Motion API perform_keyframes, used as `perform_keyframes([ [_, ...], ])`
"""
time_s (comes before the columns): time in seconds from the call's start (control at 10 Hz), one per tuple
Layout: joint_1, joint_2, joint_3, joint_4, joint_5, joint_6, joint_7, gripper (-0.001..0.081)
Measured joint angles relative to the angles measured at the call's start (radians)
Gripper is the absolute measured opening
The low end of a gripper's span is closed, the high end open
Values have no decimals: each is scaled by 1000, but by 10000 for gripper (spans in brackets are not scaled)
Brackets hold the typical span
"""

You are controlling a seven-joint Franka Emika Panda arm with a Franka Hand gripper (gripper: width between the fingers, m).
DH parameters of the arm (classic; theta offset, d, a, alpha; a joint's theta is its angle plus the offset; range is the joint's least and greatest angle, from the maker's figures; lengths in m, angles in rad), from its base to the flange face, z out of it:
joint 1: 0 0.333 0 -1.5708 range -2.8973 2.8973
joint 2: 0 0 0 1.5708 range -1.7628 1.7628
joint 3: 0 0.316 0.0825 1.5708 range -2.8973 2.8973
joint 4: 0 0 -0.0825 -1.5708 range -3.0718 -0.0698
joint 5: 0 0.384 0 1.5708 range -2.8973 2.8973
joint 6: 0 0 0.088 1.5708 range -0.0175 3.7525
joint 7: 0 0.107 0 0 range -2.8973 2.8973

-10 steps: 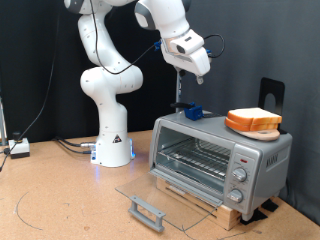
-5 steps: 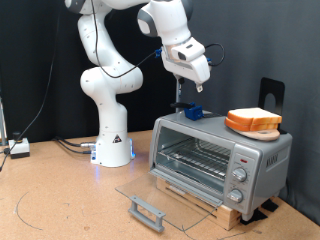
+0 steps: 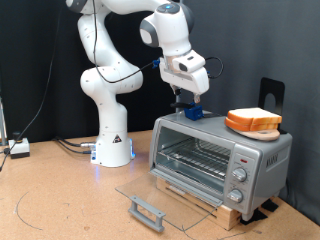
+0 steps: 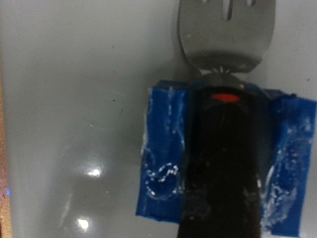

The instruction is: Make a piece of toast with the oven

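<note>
Atop the oven [image 3: 220, 155], the gripper [image 3: 190, 100] hangs over a blue-wrapped fork [image 4: 222, 119], seen clearly only by the wrist; toast [image 3: 253, 121] sits nearby. The jaws are wide open.

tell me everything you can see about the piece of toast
The piece of toast is a thick, squarish slice with a pale cream top face and an orange-brown crust. It lies flat on a round board on the roof of the oven, toward the exterior view's right end, above the knob panel. It is stacked with a second slice; the gripper hangs apart from it, over the roof's other end.
</note>
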Motion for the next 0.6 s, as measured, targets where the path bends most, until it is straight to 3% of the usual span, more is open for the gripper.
perform_keyframes([
  [0.2,1,10,9,-29,0,48,0,807],
  [0.6,20,66,12,-36,32,123,-35,807],
])
